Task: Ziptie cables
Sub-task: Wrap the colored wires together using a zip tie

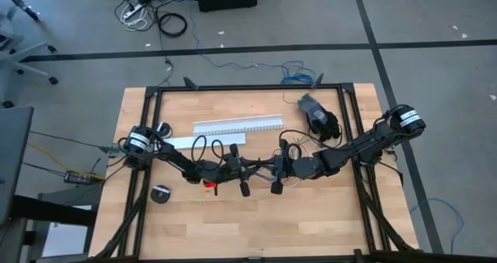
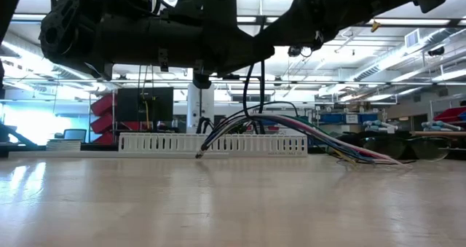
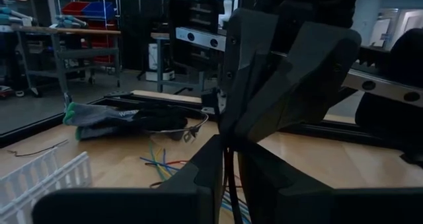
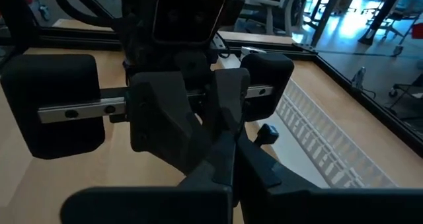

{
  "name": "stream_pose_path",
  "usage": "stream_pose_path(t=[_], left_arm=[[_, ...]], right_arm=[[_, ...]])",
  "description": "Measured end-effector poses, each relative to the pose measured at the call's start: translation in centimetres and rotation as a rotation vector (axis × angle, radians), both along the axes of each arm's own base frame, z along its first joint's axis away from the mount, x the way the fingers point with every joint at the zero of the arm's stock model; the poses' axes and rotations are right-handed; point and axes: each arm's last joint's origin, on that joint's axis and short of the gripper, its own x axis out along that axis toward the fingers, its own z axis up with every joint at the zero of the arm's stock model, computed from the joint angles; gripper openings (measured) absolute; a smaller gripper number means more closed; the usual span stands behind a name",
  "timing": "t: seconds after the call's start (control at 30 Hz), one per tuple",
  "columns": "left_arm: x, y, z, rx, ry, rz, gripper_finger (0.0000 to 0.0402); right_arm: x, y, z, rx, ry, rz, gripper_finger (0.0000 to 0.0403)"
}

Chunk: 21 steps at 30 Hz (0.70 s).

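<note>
The cables (image 2: 313,132) are a bunch of thin coloured wires. In the low view their middle arches up off the table (image 1: 233,224), and both ends (image 2: 200,155) rest on the wood. A thin black strip, the ziptie (image 2: 249,94), runs from the arch up to the grippers. My left gripper (image 1: 252,167) and right gripper (image 1: 265,168) meet tip to tip over the table's middle, only the right one shut. Loose wire ends (image 3: 158,163) lie beyond them. My left gripper has a thin dark strand (image 3: 228,174) between its two slightly open fingers, which come level from the table's left; it seems to be the ziptie. My right gripper comes from the table's right, slanting slightly down. Its shut fingertips (image 4: 232,159) meet the left fingertips; the fingers hide its hold.
The white slotted channel (image 1: 237,127) lies along the far side behind the grippers. Thick black cords (image 1: 326,125) and a grey-green bundle (image 1: 311,105) sit at the far right. A black roll (image 1: 161,193) lies near the left arm. Black frame rails (image 1: 248,87) border the table.
</note>
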Motion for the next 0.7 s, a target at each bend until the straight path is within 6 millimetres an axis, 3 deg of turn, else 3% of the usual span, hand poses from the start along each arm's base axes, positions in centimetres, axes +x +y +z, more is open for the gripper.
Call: stream_pose_path(t=[0.43,0.7], left_arm=[[0.01,0.00,-0.03,0.008,0.004,-0.002,0.0041],[0.06,-0.28,-0.02,0.021,0.001,-0.106,0.0041]], right_arm=[[-0.04,-0.03,-0.14,-0.013,0.017,0.001,0.0000],[0.20,-0.07,0.04,0.031,0.006,0.100,0.0000]])
